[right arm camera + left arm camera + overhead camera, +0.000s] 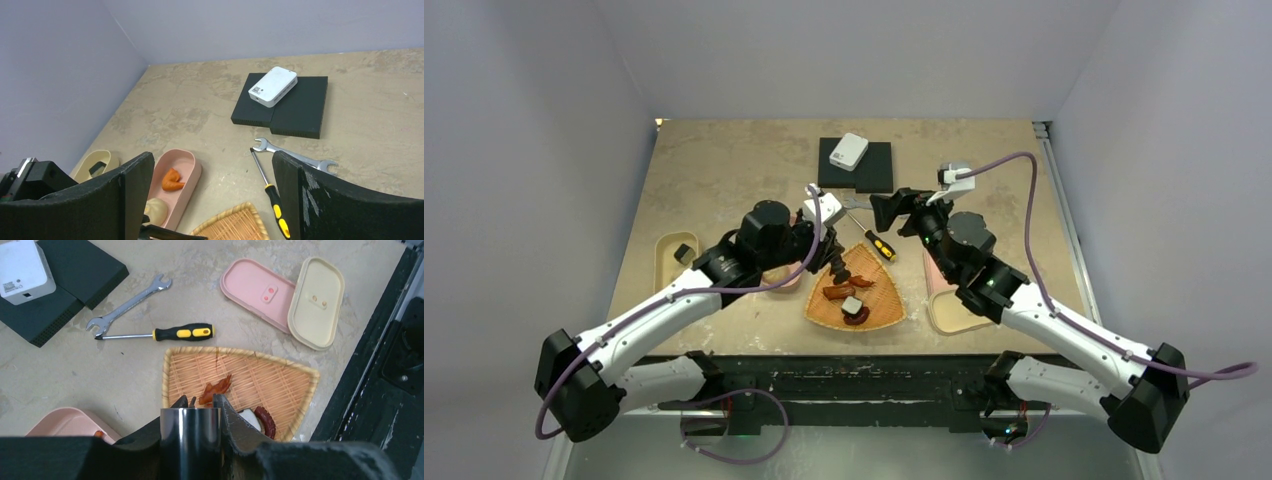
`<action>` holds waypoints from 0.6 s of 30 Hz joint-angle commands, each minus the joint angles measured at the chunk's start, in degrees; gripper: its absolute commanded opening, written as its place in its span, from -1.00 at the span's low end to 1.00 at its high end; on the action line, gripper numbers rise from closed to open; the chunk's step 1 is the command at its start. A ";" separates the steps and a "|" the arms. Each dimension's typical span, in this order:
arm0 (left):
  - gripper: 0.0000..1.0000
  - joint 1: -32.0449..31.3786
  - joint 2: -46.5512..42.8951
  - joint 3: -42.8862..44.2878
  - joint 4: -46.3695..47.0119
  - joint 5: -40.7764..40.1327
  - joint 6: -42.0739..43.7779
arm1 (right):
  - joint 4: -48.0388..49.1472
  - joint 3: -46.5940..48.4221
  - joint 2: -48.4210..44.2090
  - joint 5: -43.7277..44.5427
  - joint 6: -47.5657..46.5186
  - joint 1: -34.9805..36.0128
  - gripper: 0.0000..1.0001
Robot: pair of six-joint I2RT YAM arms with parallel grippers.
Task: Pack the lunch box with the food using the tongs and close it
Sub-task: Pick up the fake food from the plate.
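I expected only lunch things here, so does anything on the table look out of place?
A silver wrench and a yellow-and-black screwdriver lie side by side beyond the wicker tray. They are workshop tools, odd beside a lunch setup.
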 commanded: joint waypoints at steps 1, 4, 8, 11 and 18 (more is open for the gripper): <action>-0.55 -0.20 1.68 4.55 -8.52 2.05 4.27 | 0.95 -0.71 -1.26 3.10 -1.01 -0.39 0.85; -0.54 -0.25 3.09 5.56 -10.80 3.67 5.32 | 0.45 -0.94 -1.57 3.73 -2.03 -1.37 0.89; -0.53 -0.20 3.91 5.84 -12.23 4.66 6.31 | -0.38 -1.51 -2.95 3.76 -2.63 -3.21 0.92; -0.53 -0.17 3.95 5.40 -11.68 5.10 6.62 | -0.71 -2.10 -4.11 3.27 -2.77 -4.32 0.94; -0.47 -0.26 4.51 4.85 -10.32 6.21 6.90 | -1.11 -2.73 -4.47 2.42 -2.45 -5.22 0.94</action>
